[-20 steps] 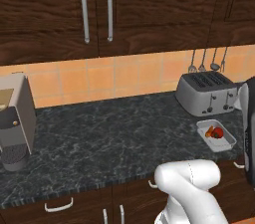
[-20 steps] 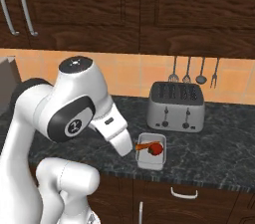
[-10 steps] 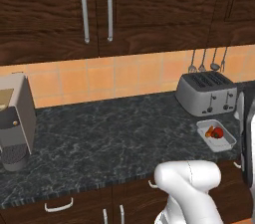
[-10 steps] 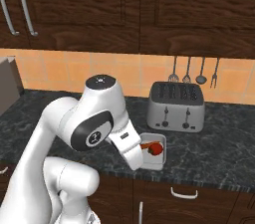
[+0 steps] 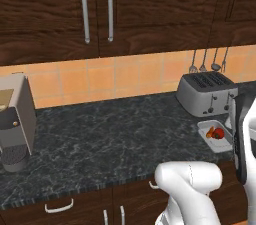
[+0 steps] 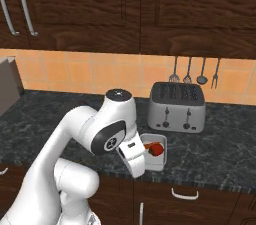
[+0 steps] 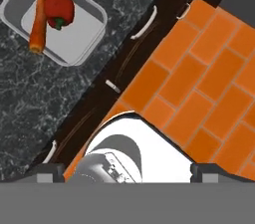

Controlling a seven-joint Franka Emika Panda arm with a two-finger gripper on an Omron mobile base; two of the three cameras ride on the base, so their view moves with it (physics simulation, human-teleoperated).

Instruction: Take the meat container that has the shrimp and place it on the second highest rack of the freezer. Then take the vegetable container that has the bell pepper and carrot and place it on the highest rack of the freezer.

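Note:
The vegetable container [image 7: 77, 36] is a shallow grey tray on the dark counter, at the top left of the hand view. In it lie the red bell pepper [image 7: 60, 8] and the orange carrot [image 7: 37, 21] side by side. The same container [image 5: 224, 145] sits in front of the toaster near the counter's front edge, and my arm partly covers the container [image 6: 159, 161] in the right base view. My gripper [image 7: 128, 172] is open, tips far apart with nothing between them, looking down past the counter edge, well away from the tray. The freezer and the meat container with the shrimp are out of view.
A silver toaster [image 5: 207, 93] stands behind the tray, with utensils hanging on the wall above it. A coffee machine [image 5: 15, 119] is at the counter's far left. Below the counter edge are dark drawers with bar handles [image 7: 144, 23] and an orange tiled floor [image 7: 199, 68].
My arm has swung right across the front of the counter, its wrist now close in front of the tray. Jaws stayed open. The tray and the cameras have not moved.

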